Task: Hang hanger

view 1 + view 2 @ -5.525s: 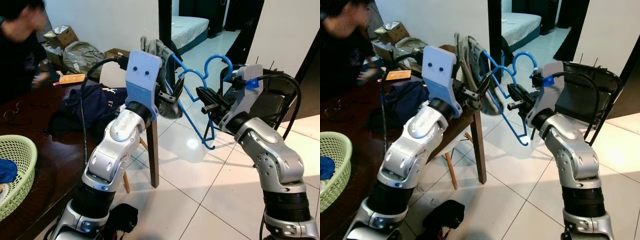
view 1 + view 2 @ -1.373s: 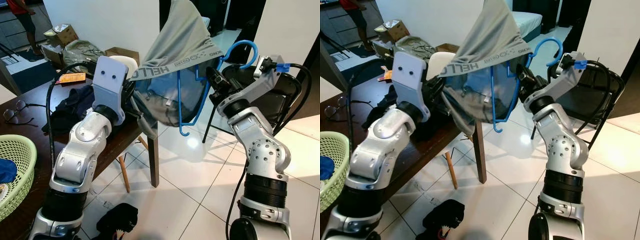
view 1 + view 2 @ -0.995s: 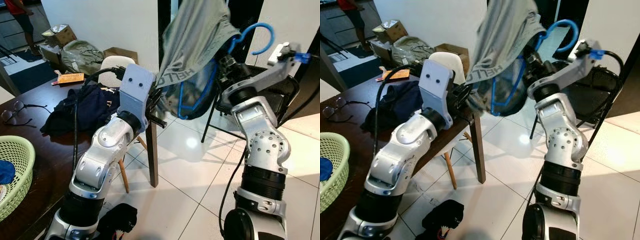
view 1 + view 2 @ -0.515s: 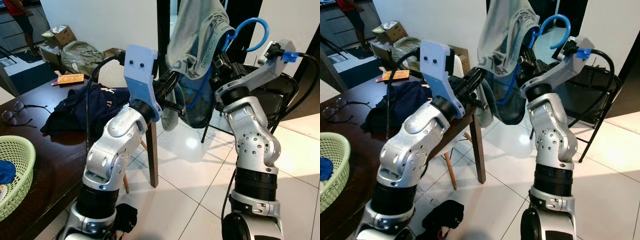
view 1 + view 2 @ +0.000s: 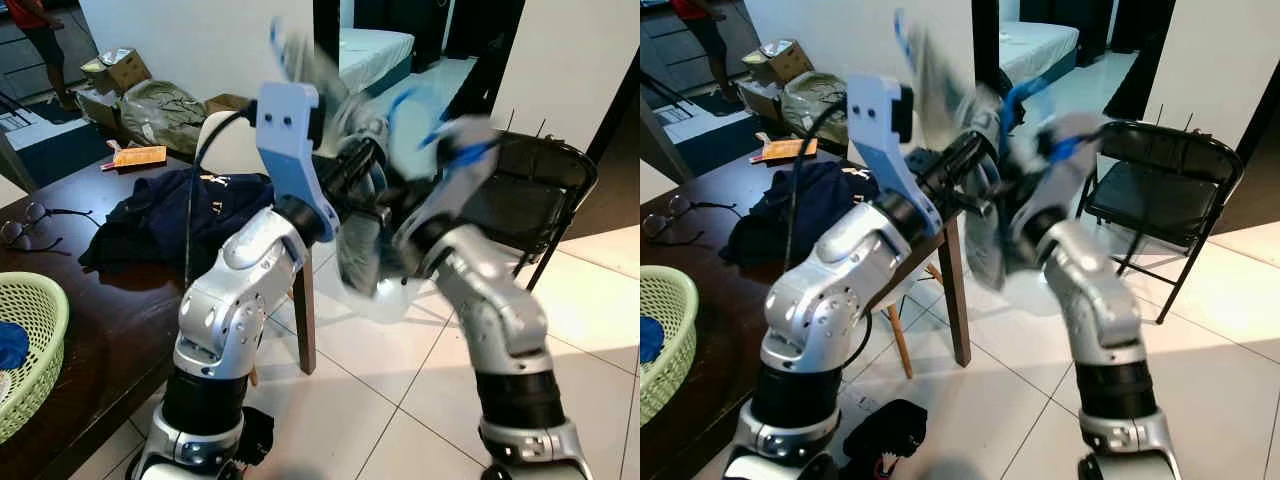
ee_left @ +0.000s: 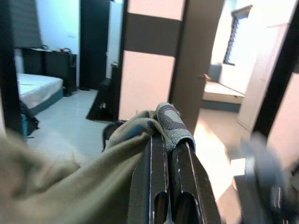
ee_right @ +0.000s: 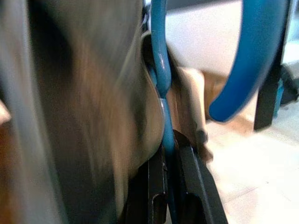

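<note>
- Blue plastic hanger [image 7: 161, 60] is pinched at its thin stem between the pressed-together fingers of the right gripper [image 7: 174, 186], raised in front of the robot above the white tiled floor [image 5: 400, 400], right of the dark wooden table [image 5: 100, 310]; held by the stem, the hook is kept free, judged ready for a rail.
- A grey-olive cloth garment [image 6: 93, 172] is draped over the hanger, its hem nipped by the closed left gripper [image 6: 169, 140], seemingly to keep it spread.
- Motion blur obscures finer placement.
- A black folding chair [image 5: 1170, 190] stands far right.
</note>
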Controlling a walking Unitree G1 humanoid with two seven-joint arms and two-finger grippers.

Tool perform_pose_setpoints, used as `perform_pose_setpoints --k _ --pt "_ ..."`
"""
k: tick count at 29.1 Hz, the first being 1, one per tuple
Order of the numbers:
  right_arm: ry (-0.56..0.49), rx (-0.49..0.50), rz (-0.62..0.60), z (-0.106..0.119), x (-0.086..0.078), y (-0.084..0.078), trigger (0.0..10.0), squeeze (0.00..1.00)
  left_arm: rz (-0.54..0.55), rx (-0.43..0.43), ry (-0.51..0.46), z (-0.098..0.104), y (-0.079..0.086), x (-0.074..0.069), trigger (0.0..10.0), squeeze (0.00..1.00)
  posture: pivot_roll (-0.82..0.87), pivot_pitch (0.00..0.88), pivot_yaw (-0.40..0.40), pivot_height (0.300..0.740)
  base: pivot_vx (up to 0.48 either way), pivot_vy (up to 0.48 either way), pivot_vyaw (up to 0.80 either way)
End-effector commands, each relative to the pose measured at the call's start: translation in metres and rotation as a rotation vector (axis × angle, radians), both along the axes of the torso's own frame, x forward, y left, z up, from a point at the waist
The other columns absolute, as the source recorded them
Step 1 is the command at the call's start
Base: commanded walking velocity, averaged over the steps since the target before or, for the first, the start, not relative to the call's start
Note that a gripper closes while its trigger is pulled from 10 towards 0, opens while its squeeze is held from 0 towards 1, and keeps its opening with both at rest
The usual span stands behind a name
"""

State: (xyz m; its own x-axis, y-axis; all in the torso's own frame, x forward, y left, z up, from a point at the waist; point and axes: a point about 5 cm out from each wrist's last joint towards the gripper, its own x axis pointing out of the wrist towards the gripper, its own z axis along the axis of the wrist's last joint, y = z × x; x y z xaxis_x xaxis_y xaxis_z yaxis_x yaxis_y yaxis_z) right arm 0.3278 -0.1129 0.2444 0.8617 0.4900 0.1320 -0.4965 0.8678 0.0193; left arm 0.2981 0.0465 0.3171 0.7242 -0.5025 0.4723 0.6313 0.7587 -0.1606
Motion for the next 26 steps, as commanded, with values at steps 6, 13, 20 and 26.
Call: perform_pose_setpoints --k 6,13,20,26 --pt "0.038 -0.224 -0.088 -0.010 0.002 -0.024 10.0 0.00 0.098 0.039 -0.029 0.001 0.023 0.008 10.0 0.27 0.03 0.052 0.027 0.735 0.000 0.000 0.00" --pt "0.098 -0.480 -0.262 -0.016 0.007 -0.076 10.0 0.00 0.182 0.283 0.037 -0.041 0.055 0.002 10.0 1.00 0.03 0.053 0.018 0.735 0.000 0.000 0.00" --pt "0.113 -0.531 -0.287 -0.015 0.007 -0.085 10.0 0.00 0.197 0.418 0.077 -0.063 0.064 -0.003 10.0 1.00 0.03 0.051 0.014 0.735 0.000 0.000 0.00" --pt "0.154 -0.588 -0.262 -0.021 0.005 -0.089 10.0 0.00 0.230 0.511 0.124 -0.087 0.067 -0.003 10.0 1.00 0.02 0.044 0.005 0.735 0.000 0.000 0.00"
